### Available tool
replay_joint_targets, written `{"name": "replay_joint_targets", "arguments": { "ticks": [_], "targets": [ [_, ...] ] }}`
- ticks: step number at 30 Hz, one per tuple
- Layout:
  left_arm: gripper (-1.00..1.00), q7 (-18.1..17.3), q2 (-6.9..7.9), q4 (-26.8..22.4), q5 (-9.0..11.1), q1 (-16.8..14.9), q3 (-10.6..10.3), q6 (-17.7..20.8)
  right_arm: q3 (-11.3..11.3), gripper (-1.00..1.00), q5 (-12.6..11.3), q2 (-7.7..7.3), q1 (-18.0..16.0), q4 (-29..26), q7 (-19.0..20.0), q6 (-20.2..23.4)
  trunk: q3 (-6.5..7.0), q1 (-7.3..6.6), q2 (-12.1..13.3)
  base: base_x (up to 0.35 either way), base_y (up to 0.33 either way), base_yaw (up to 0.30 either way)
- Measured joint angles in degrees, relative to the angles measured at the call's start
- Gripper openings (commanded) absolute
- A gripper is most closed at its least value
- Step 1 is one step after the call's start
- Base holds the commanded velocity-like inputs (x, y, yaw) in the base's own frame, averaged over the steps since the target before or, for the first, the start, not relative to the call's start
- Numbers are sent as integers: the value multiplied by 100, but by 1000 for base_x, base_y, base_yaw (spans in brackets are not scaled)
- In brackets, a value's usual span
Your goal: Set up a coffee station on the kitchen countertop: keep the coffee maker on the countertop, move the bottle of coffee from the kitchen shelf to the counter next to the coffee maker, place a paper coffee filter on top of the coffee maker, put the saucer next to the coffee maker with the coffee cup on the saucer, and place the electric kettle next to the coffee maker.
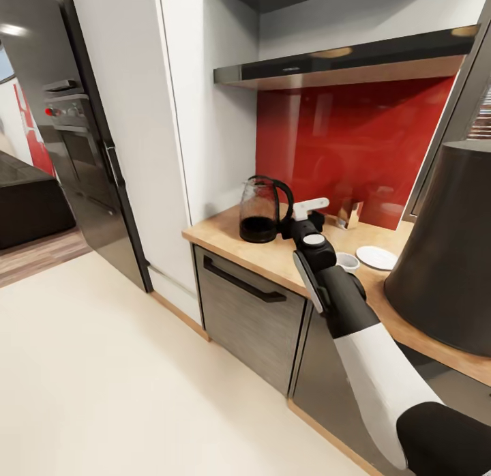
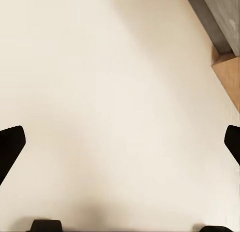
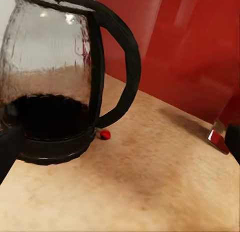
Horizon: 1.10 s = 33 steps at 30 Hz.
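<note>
With the kettle (image 1: 259, 210) upright at the table's (image 1: 235, 241) left end by the white wall, handle turned toward the right gripper (image 1: 300, 225), reaching in with jaws spread wide and empty. Best done by centring the handle (image 3: 125, 67) between the fingers, closing on its straight upright part, then lifting level to avoid tipping. Left gripper (image 2: 120, 142) hanging over the floor (image 2: 100, 82), jaws wide, holding nothing; cup (image 1: 348, 261) and saucer (image 1: 376, 257) further right.

We see the electric kettle (image 3: 50, 82) cropped at the right wrist view's edge, the coffee cup (image 1: 347, 261) half hidden behind the right arm (image 1: 341, 292), and the small countertop object (image 1: 350, 213) unidentifiable.
</note>
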Motion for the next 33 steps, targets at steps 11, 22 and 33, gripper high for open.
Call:
{"name": "replay_joint_targets", "arguments": {
  "ticks": [11, 22, 33],
  "targets": [
    [100, -1, -4, 0, -5, 0, 1, 0, 0, 100, 3, -1, -2, 146, -14, -47, 0, 1, 0, 80, -52, 0],
    [100, -1, -1, 4, -8, 0, 1, -1, -8, 100, 7, 10, -190, 298, -26, -40, 0, 1, 0, 110, -3, 0],
    [100, -2, 0, 4, -8, 0, 2, -1, -510, 100, 3, -24, -838, 1487, -31, -209, 0, 1, 0, 4, 0, 0]
  ]
}}
